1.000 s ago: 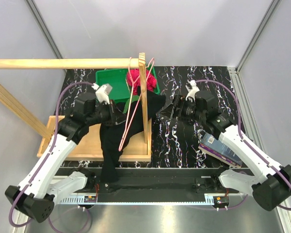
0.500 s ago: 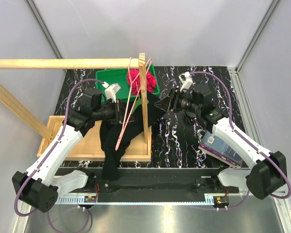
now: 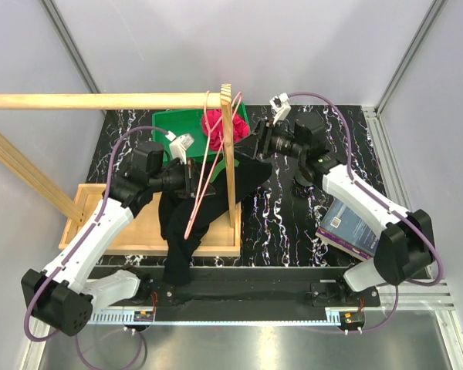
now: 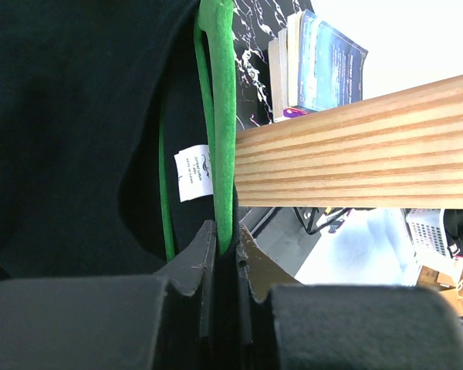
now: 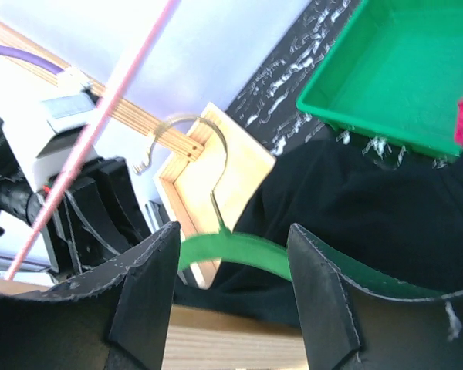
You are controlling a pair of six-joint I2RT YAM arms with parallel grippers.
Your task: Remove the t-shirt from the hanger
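The black t-shirt (image 3: 187, 223) hangs beside the wooden post (image 3: 230, 154) and drapes down over the tray's front edge. In the left wrist view it fills the left side (image 4: 69, 131), with a white label (image 4: 194, 173). It sits on a green hanger (image 4: 220, 116). My left gripper (image 3: 191, 179) is shut on that hanger's arm (image 4: 225, 240). My right gripper (image 3: 255, 146) is open just right of the post. In the right wrist view the green hanger (image 5: 239, 250) crosses between its spread jaws (image 5: 233, 239), with the shirt (image 5: 370, 208) behind and the hanger's metal hook (image 5: 177, 131) above.
A green bin (image 3: 177, 127) holding a red cloth (image 3: 220, 127) stands behind the post. Pink hangers (image 3: 204, 185) hang from the wooden rail (image 3: 100, 100). The rack's wooden tray base (image 3: 131, 227) lies at the left. Books (image 3: 347, 227) lie at the right.
My right gripper has moved up and left, towards the post and the bin, and the shirt's right corner has dropped back. My left gripper has barely moved and still holds the hanger.
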